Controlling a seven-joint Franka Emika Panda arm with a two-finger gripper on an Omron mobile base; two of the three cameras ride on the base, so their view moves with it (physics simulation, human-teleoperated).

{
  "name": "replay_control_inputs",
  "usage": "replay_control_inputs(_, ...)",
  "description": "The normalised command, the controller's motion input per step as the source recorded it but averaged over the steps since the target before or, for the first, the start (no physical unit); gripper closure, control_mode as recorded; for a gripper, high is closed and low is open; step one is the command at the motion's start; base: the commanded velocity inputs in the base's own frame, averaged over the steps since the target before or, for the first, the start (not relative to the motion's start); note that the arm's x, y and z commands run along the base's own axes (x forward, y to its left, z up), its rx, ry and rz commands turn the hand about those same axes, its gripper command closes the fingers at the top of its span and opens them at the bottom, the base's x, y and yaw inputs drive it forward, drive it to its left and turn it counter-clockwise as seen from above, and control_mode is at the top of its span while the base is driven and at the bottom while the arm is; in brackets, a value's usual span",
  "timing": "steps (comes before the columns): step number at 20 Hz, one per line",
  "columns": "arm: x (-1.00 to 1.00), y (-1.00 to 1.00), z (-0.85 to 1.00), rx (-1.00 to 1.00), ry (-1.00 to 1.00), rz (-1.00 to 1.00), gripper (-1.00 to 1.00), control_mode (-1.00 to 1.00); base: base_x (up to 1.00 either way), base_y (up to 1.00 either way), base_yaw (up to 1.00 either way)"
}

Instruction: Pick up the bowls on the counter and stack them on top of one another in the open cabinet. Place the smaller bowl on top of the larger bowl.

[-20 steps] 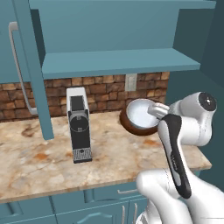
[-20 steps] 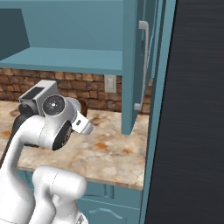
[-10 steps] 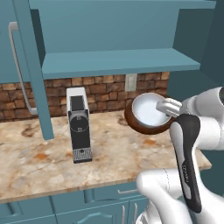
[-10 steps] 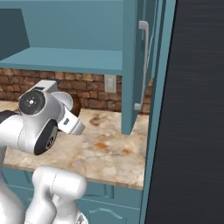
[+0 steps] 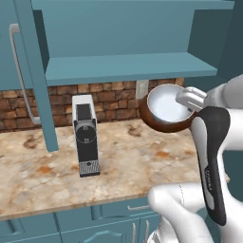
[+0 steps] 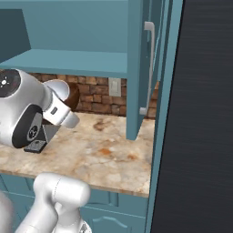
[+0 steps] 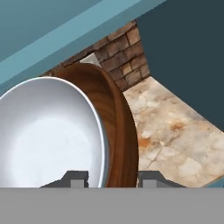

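Brown wood-look larger bowl (image 5: 159, 122), glossy white smaller bowl (image 5: 166, 104) nested inside, clamped by gripper (image 7: 111, 178) off counter (image 5: 128, 161); next, lift onto teal cabinet shelf (image 5: 128, 69).

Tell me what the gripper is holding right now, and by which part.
The gripper holds both nested bowls off the counter: the smaller bowl sits inside the larger bowl, with the fingers straddling their near rims.

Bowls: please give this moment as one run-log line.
claw: shut on both rims | smaller bowl: nested in larger bowl | stack: lifted off counter | cabinet shelf: above stack
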Motion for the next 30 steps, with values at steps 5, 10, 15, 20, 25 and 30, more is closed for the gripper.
replay_control_inputs(5, -0.30, 0.08, 0.62, 0.01, -0.06, -0.02, 1.00, -1.00, 0.00, 0.00, 0.00)
replay_control_inputs(10, -0.40, -0.03, 0.40, 0.10, -0.14, 0.00, 1.00, -1.00, 0.00, 0.00, 0.00)
replay_control_inputs(15, -0.07, 0.00, 0.07, 0.04, -0.11, 0.00, 1.00, -1.00, 0.00, 0.00, 0.00)
replay_control_inputs(20, -0.01, 0.00, 0.09, 0.12, -0.08, -0.02, 1.00, -1.00, 0.00, 0.00, 0.00)
replay_control_inputs(25, 0.02, 0.00, 0.11, 0.07, -0.08, -0.06, 1.00, -1.00, 0.00, 0.00, 0.00)
replay_control_inputs(30, 0.11, 0.00, 0.14, 0.04, -0.06, -0.13, 1.00, -1.00, 0.00, 0.00, 0.00)
